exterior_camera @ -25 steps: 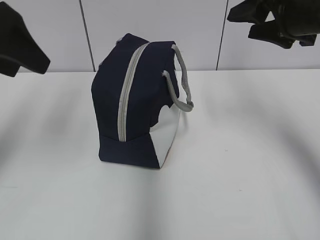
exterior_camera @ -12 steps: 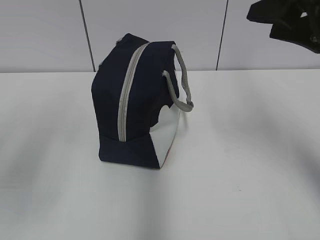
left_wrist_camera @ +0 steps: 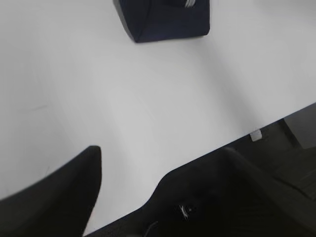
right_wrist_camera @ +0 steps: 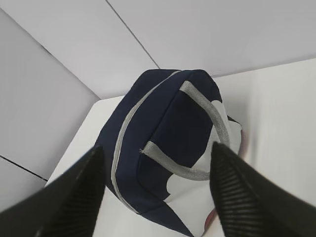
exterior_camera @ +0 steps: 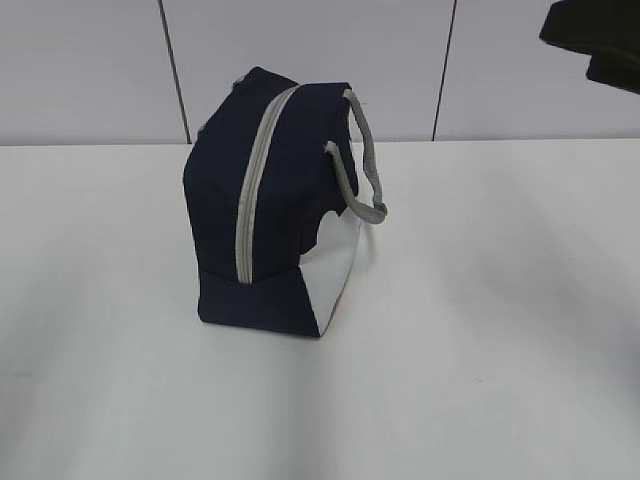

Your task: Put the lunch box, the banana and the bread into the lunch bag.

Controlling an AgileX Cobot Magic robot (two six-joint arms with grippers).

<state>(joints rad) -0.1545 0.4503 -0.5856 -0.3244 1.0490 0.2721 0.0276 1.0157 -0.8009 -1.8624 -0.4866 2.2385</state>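
The lunch bag stands on the white table, navy with a white side panel, its grey zipper run closed over the top. A grey strap handle arches off its right side. My right gripper hovers open high to the right of the bag, nothing between its fingers; only its dark edge shows at the exterior view's top right. My left gripper is open and empty over bare table, far from the bag. The lunch box, the banana and the bread are out of view.
A grey panelled wall stands close behind the bag. In the left wrist view the table's near edge runs diagonally, with dark floor beyond it. Bare table surface lies in front of the bag and on both sides of it.
The left arm has drawn out of the exterior view on the left. The right arm has pulled back toward the upper right corner. The bag has not moved.
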